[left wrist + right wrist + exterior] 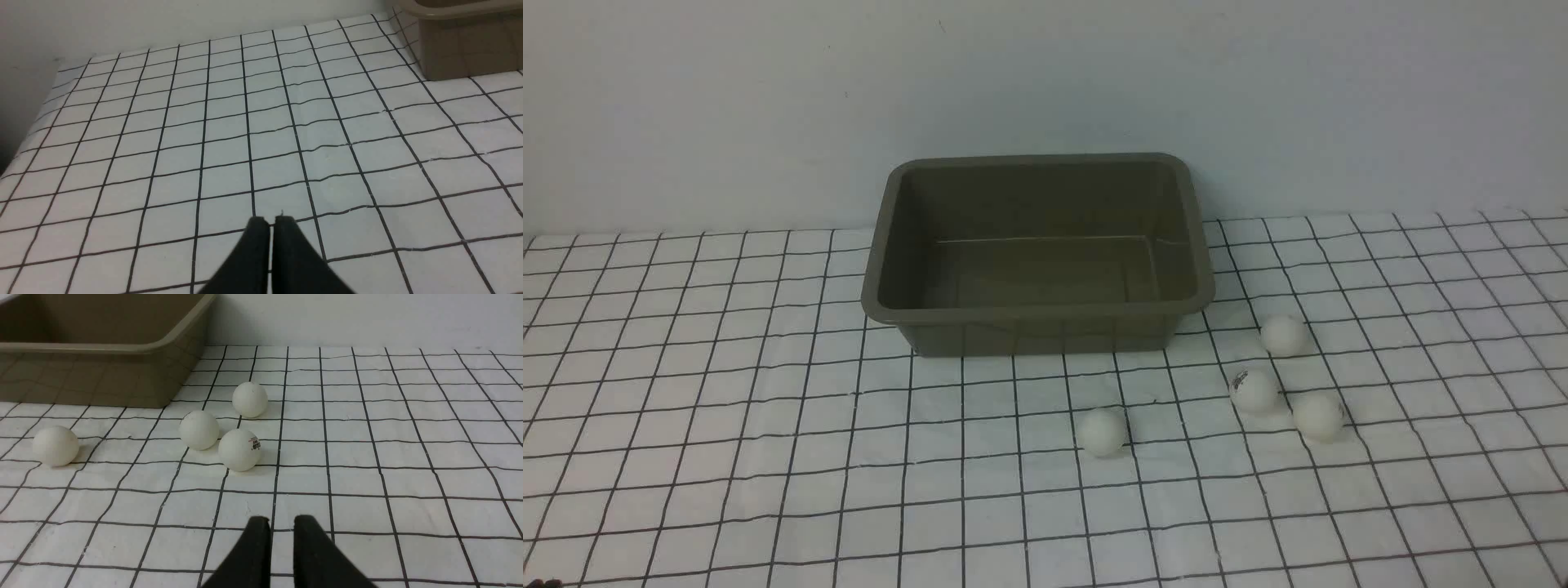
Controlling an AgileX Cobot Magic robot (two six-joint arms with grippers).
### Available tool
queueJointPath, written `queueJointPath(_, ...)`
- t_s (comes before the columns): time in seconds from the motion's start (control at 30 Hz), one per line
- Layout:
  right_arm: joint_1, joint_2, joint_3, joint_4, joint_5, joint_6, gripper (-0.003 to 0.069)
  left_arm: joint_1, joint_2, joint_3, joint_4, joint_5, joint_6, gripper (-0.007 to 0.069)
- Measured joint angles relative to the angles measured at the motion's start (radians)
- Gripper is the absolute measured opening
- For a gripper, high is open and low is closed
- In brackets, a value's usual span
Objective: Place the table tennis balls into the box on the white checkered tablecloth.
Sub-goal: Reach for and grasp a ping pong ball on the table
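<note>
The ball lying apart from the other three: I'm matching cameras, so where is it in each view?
Front view: lone ball in front of the box, right of centre.
Left wrist view: not in it.
Right wrist view: lone ball by the box.
Shared landmark: the box.

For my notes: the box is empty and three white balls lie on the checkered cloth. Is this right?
Not quite: four balls lie on the cloth, not three, as the front view shows. The box is indeed empty.

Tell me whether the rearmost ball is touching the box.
Apart. The right wrist view shows bare checkered cloth between that ball and the box; the front view shows the same gap.
</note>
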Motion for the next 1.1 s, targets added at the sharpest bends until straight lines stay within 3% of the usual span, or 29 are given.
queueJointPath(0.9, 0.000, 0.000, 0.000, 0.008, 0.000, 0.010, 0.0081, 0.000, 0.000, 0.000, 0.000, 0.000, 0.000, -0.0004)
queueJointPath(1.07, 0.000, 0.000, 0.000, 0.193, -0.006, 0.024, 0.0081, 0.000, 0.000, 0.000, 0.000, 0.000, 0.000, -0.0004)
queueJointPath(1.1, 0.000, 0.000, 0.000, 0.302, -0.011, 0.026, 0.0081, 0.000, 0.000, 0.000, 0.000, 0.000, 0.000, -0.0004)
